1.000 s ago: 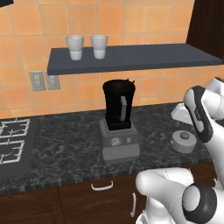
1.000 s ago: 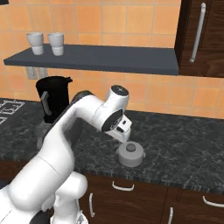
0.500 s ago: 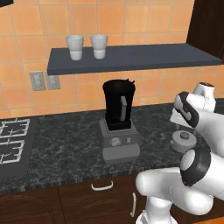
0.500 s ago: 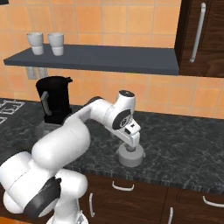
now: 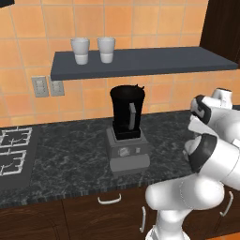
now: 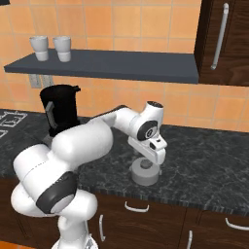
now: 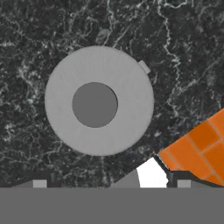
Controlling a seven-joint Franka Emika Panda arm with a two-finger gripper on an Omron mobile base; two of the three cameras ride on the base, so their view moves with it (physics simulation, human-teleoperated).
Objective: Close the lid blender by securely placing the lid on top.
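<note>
A: Where's the lid (image 7: 99, 100) right now?

B: Flat on the dark tabletop (image 6: 204, 165), well to the right of the blender (image 5: 126, 129). In the hand view it sits straight below, grey disc, darker knob in the middle, a small tab on its rim.

A: And the hand (image 6: 151, 156)?

B: Directly over the lid, pointing down. Its fingers are spread wide and hold nothing; the two tips (image 7: 39, 183) stand far apart at the bottom of the hand view, and I can't tell whether they touch the disc.

A: The blender itself?

B: Black jar on its grey base, near the tiled wall, under the shelf (image 5: 140, 61) with two white cups (image 5: 80, 50). Its top is uncovered.
</note>
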